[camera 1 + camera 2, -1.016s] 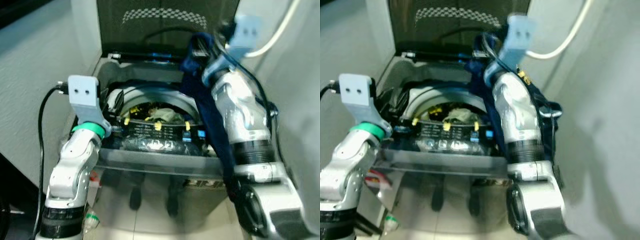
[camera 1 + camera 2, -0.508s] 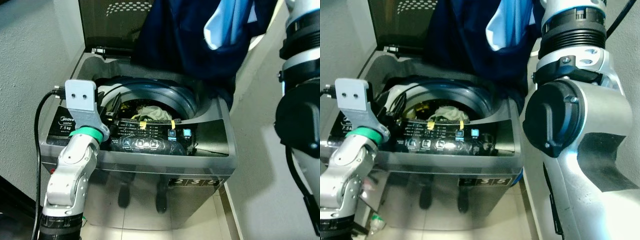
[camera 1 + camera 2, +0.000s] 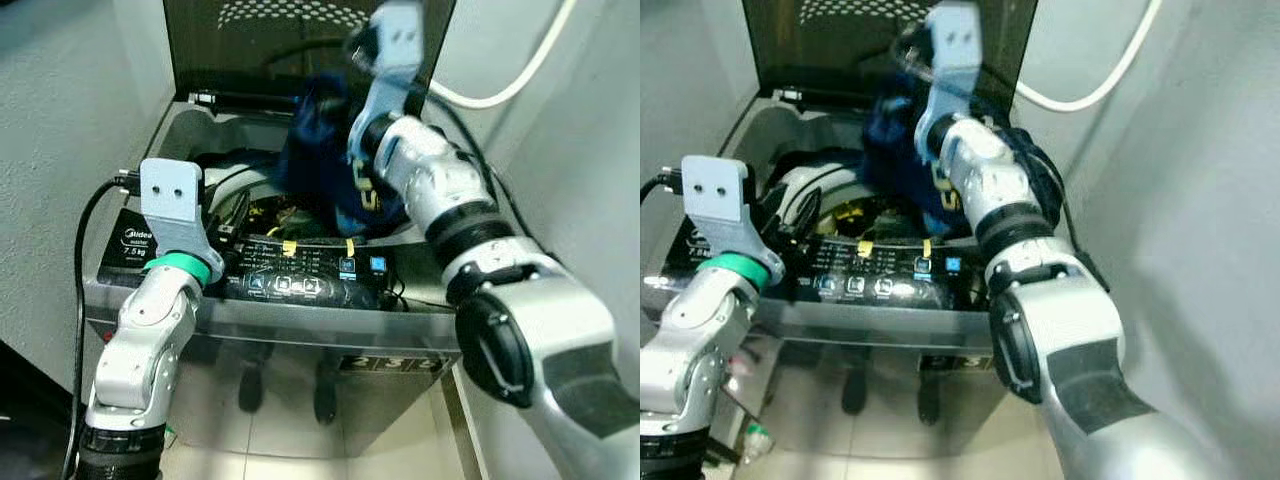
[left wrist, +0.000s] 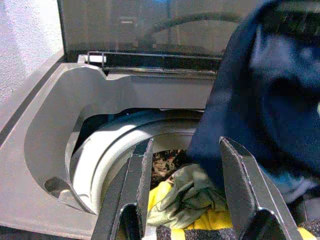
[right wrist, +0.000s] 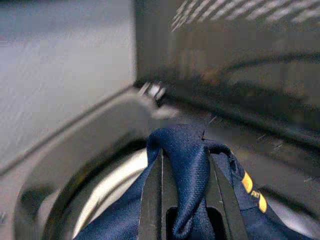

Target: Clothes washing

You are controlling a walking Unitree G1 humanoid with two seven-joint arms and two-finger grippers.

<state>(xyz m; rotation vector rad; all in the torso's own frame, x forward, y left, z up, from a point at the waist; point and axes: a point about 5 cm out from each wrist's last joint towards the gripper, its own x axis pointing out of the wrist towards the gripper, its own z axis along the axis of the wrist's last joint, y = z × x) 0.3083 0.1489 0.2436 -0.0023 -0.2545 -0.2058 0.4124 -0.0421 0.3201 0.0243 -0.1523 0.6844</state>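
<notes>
Right now the right hand (image 5: 182, 200) has its two black fingers (image 5: 151, 200) pressed together on a fold of a navy garment (image 3: 318, 160), pinching the cloth between them. That garment hangs over the round opening of the top-loading washing machine (image 3: 420, 330), toward the back edge of the opening and just in front of the raised dark lid (image 3: 270, 50); its lower part drops into the drum (image 4: 115, 145). Small yellow marks show on the navy cloth near the pinch. The silver right arm (image 3: 440, 200) reaches across from the machine's right side to hold it there.

The left hand (image 4: 187, 200) hovers at the front left of the opening, its fingers spread apart with nothing between them. Looking along those fingers, a pale green piece of clothing (image 4: 187, 195) lies in the drum on top of something yellow (image 4: 165, 197), with the navy garment touching it from above.

Along the machine's front edge runs the control panel (image 3: 300, 280), with lit buttons and yellow tags. A white hose (image 3: 500, 95) curves along the wall behind the right rear corner.
</notes>
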